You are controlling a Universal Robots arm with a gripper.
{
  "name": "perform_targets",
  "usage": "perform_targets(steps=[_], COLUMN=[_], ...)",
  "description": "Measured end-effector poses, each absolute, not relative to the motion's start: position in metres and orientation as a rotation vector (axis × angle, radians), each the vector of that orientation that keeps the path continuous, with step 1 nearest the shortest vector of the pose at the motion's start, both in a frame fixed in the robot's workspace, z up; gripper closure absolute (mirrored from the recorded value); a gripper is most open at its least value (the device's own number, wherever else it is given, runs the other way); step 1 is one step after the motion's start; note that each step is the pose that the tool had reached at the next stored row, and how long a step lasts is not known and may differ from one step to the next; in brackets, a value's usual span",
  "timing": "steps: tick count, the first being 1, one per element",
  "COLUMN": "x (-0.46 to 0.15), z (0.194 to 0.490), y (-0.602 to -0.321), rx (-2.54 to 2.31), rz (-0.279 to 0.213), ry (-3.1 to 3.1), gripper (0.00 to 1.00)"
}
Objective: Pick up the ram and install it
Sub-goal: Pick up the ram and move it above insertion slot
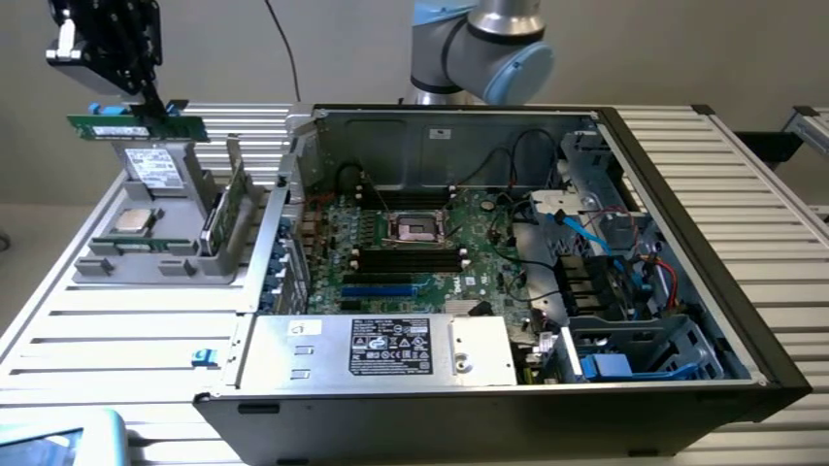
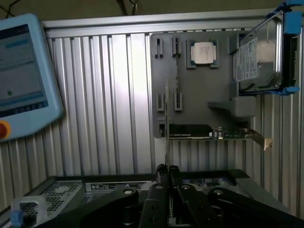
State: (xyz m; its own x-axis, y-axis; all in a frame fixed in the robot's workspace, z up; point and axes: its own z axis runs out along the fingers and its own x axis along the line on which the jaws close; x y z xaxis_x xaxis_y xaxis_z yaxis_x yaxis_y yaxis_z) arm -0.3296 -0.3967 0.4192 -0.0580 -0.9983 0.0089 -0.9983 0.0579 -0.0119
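The jaws are clamped on the ram [image 1: 111, 127], taking it by its upper long edge, right of mid-length in the exterior view. The ram hangs level above the grey holder [image 1: 97, 264] on the desk [image 1: 116, 340]. This is at the exterior view's left of the open computer case [image 1: 674, 194] and well apart from the black memory slots [image 1: 408, 260]. The ram is judged light, thin and stiff, but fragile. Grip it by the board edges only, clear of the chips and contact edge. A mid-length hold would best resist tilt.
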Motion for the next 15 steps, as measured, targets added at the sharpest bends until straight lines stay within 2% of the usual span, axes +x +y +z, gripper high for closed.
perform_targets(steps=[15], x=[-0.261], z=[0.422], y=[-0.397], rx=[-2.155], rz=[-0.023], ry=[2.283], gripper=[0.87])
